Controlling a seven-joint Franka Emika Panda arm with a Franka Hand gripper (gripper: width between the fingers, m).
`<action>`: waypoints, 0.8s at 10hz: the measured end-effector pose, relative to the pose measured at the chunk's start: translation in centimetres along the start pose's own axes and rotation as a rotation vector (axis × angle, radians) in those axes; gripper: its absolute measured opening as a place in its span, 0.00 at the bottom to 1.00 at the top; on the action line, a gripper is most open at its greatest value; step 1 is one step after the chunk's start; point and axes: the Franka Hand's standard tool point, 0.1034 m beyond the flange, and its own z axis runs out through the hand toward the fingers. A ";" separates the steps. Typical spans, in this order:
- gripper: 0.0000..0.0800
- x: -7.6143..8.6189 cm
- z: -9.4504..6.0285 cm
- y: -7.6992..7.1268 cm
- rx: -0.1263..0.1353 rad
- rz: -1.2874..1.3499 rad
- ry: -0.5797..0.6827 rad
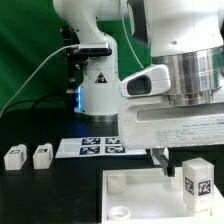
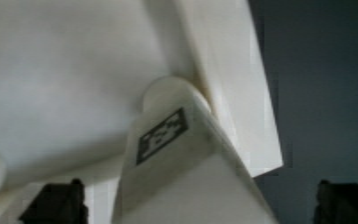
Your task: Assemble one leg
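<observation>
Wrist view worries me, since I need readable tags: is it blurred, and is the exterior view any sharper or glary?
Wrist view: soft all over, too close to focus, with the marker on the leg smeared and unreadable, and no glare. Exterior view: sharper and evenly lit, the marker board patterns distinct, while the black table hides any shadows.

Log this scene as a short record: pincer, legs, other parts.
pincer: open, fingertips wide apart, a leg between them
nearest leg: upright, tag showing, at the white square piece
spare legs: two, and, on the exterior view's left
marker board: flat on the table, behind the square piece
</observation>
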 end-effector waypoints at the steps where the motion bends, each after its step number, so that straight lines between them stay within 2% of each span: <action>1: 0.81 0.0 0.0 -0.1 -0.008 -0.121 -0.001; 2: 0.81 -0.1 0.1 -0.8 -0.038 -0.304 -0.003; 3: 0.81 -0.5 0.3 -1.6 -0.050 -0.409 -0.016; 4: 0.81 -0.5 0.4 -1.7 -0.049 -0.429 -0.026; 5: 0.66 -0.4 0.4 -1.5 -0.049 -0.424 -0.025; 6: 0.66 -0.4 0.4 -1.6 -0.048 -0.377 -0.024; 7: 0.47 -0.4 0.4 -1.4 -0.050 -0.291 -0.021; 8: 0.39 -0.3 0.4 -1.4 -0.051 -0.222 -0.019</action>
